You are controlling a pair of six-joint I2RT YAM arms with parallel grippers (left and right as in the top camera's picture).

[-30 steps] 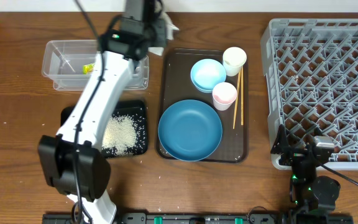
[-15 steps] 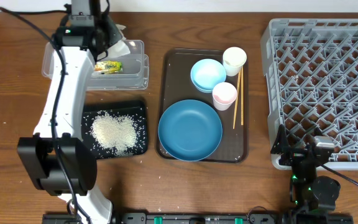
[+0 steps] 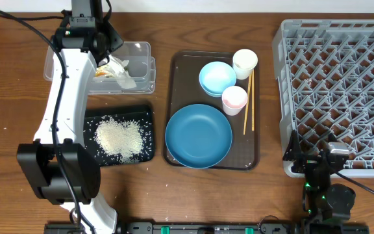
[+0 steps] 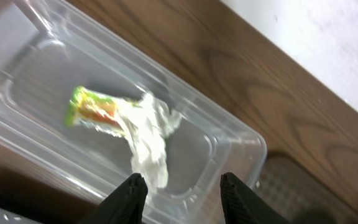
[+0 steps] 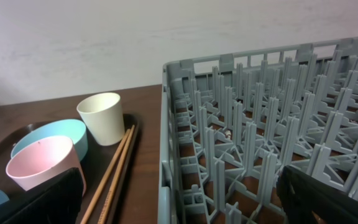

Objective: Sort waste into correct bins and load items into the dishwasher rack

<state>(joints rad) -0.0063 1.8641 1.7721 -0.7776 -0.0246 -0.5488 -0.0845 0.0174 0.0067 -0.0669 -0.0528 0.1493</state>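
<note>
My left gripper (image 3: 109, 57) (image 4: 182, 190) is open and empty above the clear tub (image 3: 141, 60) (image 4: 241, 140). A crumpled white napkin (image 3: 118, 70) (image 4: 148, 140) lies in the tub against the yellow-green wrapper (image 3: 101, 73) (image 4: 92, 112). Rice (image 3: 117, 136) is heaped on the black tray (image 3: 148, 114). The dark-blue bowl (image 3: 199, 136), light-blue bowl (image 3: 217, 78), white cup (image 3: 245, 63) (image 5: 101, 117), pink cup (image 3: 234, 99) (image 5: 39, 165) and chopsticks (image 3: 248, 104) (image 5: 117, 168) sit on the brown tray. My right gripper (image 3: 317, 162) (image 5: 182, 205) is open at the grey rack's (image 3: 343, 84) front-left corner.
The brown serving tray (image 3: 174, 97) lies between the bins and the rack. A few loose rice grains lie on the wood near the black tray. The left arm stretches from the front edge up over the black tray's left side.
My left arm swung left from beside the brown tray to over the clear tub. The napkin it carried has left the jaws and now lies in the tub.
</note>
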